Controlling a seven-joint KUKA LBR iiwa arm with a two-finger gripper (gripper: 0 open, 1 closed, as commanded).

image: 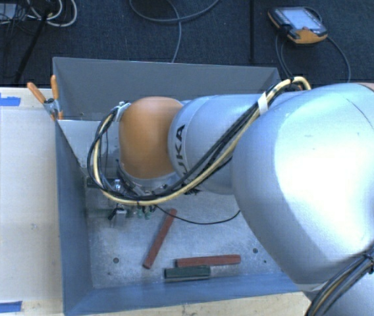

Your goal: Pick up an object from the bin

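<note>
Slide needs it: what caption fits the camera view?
Arm inside the grey bin, near a slanted brown stick, a brown bar and a dark green bar.

Dark letters "KA" (pixel 182 145) on the silver arm (pixel 207 120), just beside its orange cover (pixel 144 137)

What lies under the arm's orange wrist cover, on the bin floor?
A slanted reddish-brown stick shows on the bin floor, its upper end near the orange cover. The cover and cables hide the floor straight beneath them, so what lies there cannot be told.
</note>
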